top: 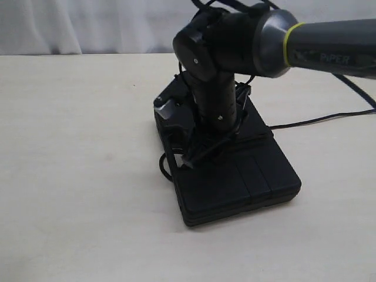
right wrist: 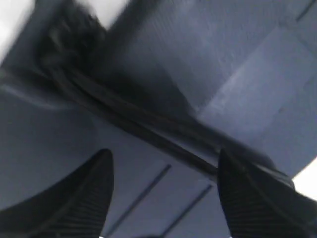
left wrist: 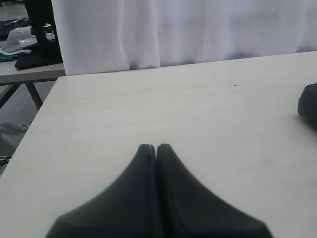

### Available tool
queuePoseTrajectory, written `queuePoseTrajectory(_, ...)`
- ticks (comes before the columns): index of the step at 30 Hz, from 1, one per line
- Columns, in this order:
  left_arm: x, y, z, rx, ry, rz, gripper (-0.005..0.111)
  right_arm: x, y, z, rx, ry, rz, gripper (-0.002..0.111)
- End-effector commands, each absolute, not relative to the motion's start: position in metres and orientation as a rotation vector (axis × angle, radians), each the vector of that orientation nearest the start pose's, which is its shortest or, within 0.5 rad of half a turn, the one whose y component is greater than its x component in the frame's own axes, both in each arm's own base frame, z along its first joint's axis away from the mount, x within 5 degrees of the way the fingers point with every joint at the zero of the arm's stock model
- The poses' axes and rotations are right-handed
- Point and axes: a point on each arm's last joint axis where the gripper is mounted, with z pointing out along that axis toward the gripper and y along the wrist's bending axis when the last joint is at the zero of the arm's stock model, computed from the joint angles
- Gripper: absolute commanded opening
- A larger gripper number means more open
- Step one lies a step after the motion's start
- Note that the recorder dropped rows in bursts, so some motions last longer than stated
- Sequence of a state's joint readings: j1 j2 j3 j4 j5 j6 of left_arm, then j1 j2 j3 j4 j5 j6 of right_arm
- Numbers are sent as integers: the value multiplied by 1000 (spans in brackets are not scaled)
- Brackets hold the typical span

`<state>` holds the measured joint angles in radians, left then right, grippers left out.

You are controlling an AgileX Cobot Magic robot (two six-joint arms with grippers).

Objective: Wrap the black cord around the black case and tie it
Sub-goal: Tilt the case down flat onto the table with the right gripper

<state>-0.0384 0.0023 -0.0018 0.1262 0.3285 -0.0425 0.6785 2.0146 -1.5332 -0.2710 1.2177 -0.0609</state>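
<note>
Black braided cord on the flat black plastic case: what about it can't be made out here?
- Exterior view: the right arm hides where the black braided cord crosses the flat black plastic case; any knot unseen.
- Right wrist view: blurred close-up; cord strands indistinct.
- Left wrist view: cord out of frame.

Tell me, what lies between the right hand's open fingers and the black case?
The black cord, stretched across the black case; the right wrist view shows it.

Right arm (top: 218, 76) low over black case (top: 235, 182); black cord (top: 258, 137) crossing lid.
</note>
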Motion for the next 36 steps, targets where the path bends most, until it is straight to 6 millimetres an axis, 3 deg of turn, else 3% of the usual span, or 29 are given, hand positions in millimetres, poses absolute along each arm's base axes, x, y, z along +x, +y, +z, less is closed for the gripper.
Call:
queuePoseTrajectory(1,54,1,184,88,1802,62,0,319,216,188,-1335,2776,-558,58)
queuePoseTrajectory(4,54,1,184,88,1802,62,0,317,213,181,-1348,2771,-577,58)
queuePoseTrajectory(5,54,1,184,88,1802,62,0,320,216,178,-1327,2727,-551,52)
queuePoseTrajectory(6,54,1,184,88,1802,62,0,321,215,178,-1316,2711,-562,44)
queuePoseTrajectory(8,54,1,184,88,1802,62,0,324,213,180,-1290,2683,-618,13)
queuePoseTrajectory(9,54,1,184,88,1802,62,0,327,212,181,-1265,2666,-644,4)
queuePoseTrajectory(11,54,1,184,88,1802,62,0,331,214,184,-1177,2605,-717,4)
queuePoseTrajectory(18,54,1,184,88,1802,62,0,317,243,203,-1140,2287,-1035,4)
queuePoseTrajectory(25,54,1,184,88,1802,62,0,317,241,208,-1129,2251,-1123,4)
queuePoseTrajectory(36,54,1,184,88,1802,62,0,317,236,203,-1111,2292,-1116,5)
